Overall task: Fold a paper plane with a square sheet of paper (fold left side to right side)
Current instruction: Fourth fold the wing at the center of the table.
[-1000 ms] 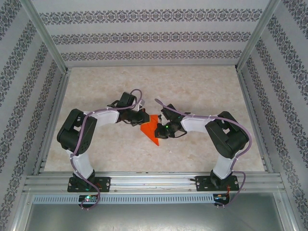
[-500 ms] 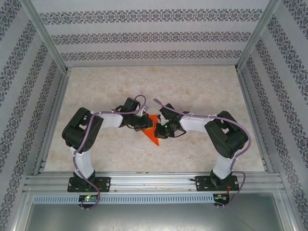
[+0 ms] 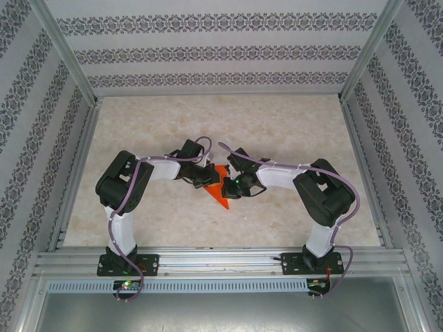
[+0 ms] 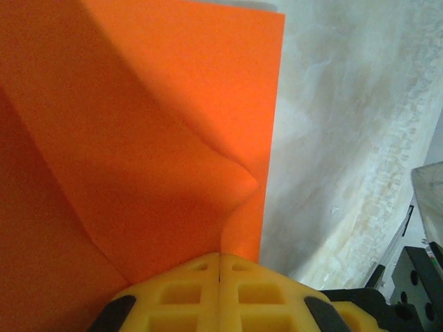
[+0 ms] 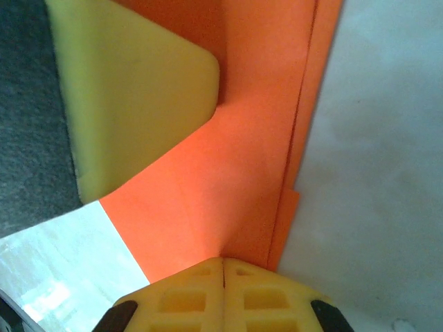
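Pale marbled table [image 3: 291, 131], walled on three sides by patterned paper [image 3: 221, 52], aluminium rail [image 3: 221, 261] along the near edge.

Item: square sheet of paper [image 3: 220, 194], orange-red, already folded into a wedge. It lies flat on the table at centre, between the two arms. Its long axis runs far to near, leaning slightly right. The narrow point faces the near edge and the broader end faces the far wall. In the right wrist view, stacked layers show along one long edge [image 5: 299, 159], the lower layer stepping out just past the upper. In the left wrist view, a raised buckle [image 4: 243, 181] stands near a straight edge.

Left gripper [image 3: 210, 178]: jaws fully closed, its yellow fingers [image 4: 180, 296] meeting at the seam with no gap. The tips rest on the left part of the paper, where a ridge in the paper runs up to them. Whether a layer is pinched cannot be told.

Right gripper [image 3: 230, 188]: jaws likewise closed, fingers [image 5: 187, 299] pressed together. The tips touch the paper on its right part, near the layered edge. No pinch can be confirmed here either.

The two grippers sit close together over the paper. One pad of the left gripper lies on the paper just ahead of the right gripper's tips.
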